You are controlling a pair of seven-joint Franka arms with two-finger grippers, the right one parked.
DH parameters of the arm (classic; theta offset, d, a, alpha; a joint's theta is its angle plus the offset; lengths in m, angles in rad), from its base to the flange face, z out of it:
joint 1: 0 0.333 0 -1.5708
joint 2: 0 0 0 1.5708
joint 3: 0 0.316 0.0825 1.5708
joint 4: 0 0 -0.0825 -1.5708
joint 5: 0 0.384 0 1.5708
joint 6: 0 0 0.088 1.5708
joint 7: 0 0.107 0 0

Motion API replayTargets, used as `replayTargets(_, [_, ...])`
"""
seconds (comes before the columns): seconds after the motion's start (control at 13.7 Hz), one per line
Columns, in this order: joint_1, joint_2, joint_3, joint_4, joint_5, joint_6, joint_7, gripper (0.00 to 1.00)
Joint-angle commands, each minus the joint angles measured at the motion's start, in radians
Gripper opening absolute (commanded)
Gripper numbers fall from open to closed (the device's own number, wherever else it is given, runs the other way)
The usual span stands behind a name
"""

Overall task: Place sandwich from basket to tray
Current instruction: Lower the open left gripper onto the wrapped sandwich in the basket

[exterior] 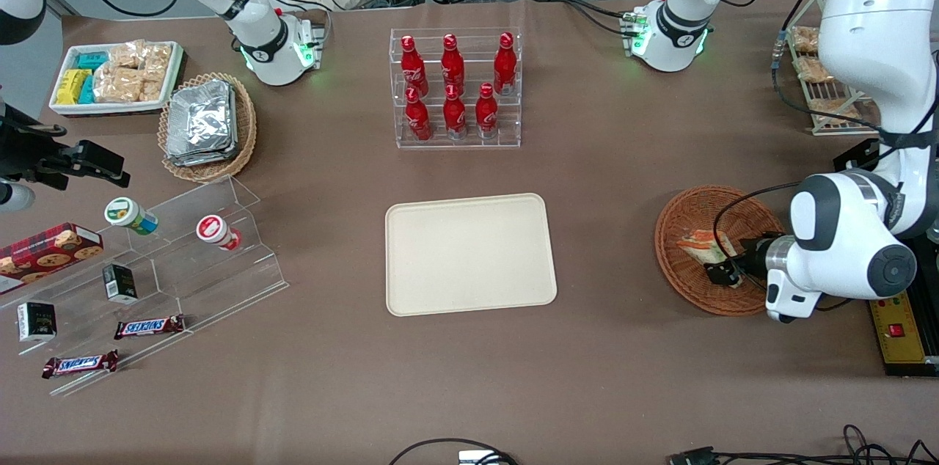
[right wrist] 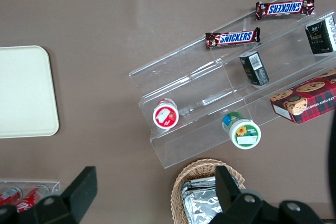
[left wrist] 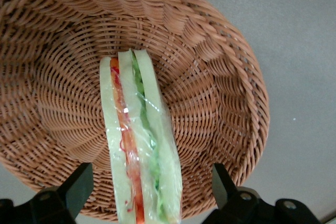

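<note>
Over woven basket (left wrist: 220,77), gripper (left wrist: 149,192) open above clear-wrapped wedge sandwich (left wrist: 139,145)

The basket (left wrist: 210,77) is reddish-brown woven wicker. The sandwich (left wrist: 139,140) in it shows white bread with orange-red and green stripes under clear wrap. The tray (exterior: 469,254) is plain cream, the tabletop (exterior: 601,179) brown. The black hand (left wrist: 147,203) is above the sandwich, fingers apart.

left arm: bent low near the worktop's working-arm end; wrist level
gripper (exterior: 722,271): jaws spread wide, fingers (left wrist: 79,184) apart
</note>
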Motion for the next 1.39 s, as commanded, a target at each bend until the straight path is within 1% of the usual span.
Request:
replayTargets(0.0, [0.030, 0.015, -0.008, -0.018, -0.027, 0.034, -0.007, 1.00])
replayTargets(0.37, [0.028, 0.031, -0.008, -0.073, -0.028, 0.098, -0.009, 1.00])
replayTargets(0.58, [0.022, 0.029, -0.009, -0.107, -0.047, 0.132, -0.009, 0.99])
replayTargets(0.66, [0.022, 0.029, -0.008, -0.109, -0.047, 0.132, -0.009, 0.96])
replayTargets(0.73, [0.022, 0.026, -0.008, -0.110, -0.047, 0.132, -0.009, 0.89])
replayTargets(0.88, [0.021, 0.018, -0.008, -0.127, -0.045, 0.133, -0.009, 0.62])
replayTargets(0.95, [0.021, 0.014, -0.008, -0.130, -0.047, 0.133, -0.009, 0.50])
replayTargets(1.02, [0.021, 0.009, -0.008, -0.133, -0.045, 0.133, -0.009, 0.42])
replayTargets(1.1, [0.022, 0.005, -0.008, -0.133, -0.045, 0.133, -0.009, 0.37])
replayTargets(1.31, [0.021, -0.040, -0.009, -0.132, -0.044, 0.110, -0.009, 0.38])
